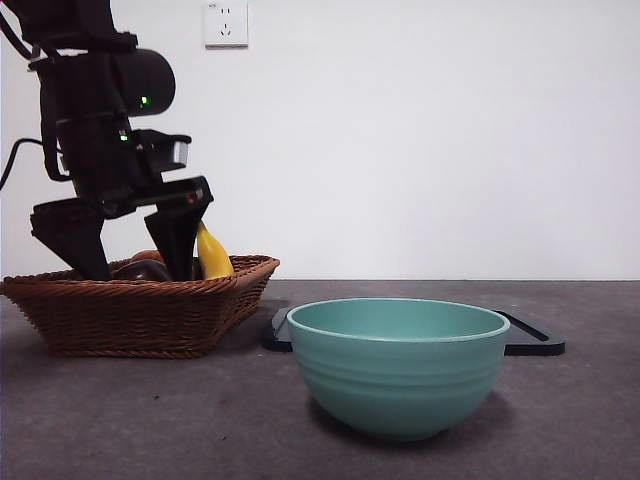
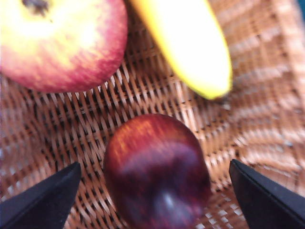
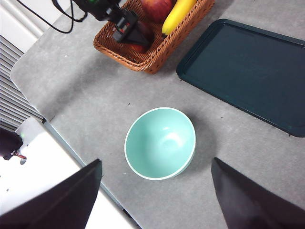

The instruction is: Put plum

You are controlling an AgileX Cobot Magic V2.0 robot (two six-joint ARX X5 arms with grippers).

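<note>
While reaching: left claw [image 2: 152, 200] spread, down in the basket [image 1: 140, 310], plum [image 2: 157, 171] between its jaws.
Next: pinch, lift.
Right claw [image 3: 155, 200]: spread, waiting.

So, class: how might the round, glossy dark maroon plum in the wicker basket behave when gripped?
The round, glossy dark maroon plum would probably roll if nudged. Its smooth skin may slip between the open left gripper jaws either side.

Grey table [image 3: 95, 102], wicker basket [image 1: 140, 312], teal bowl [image 1: 398, 365], dark tray [image 3: 248, 67]
</note>
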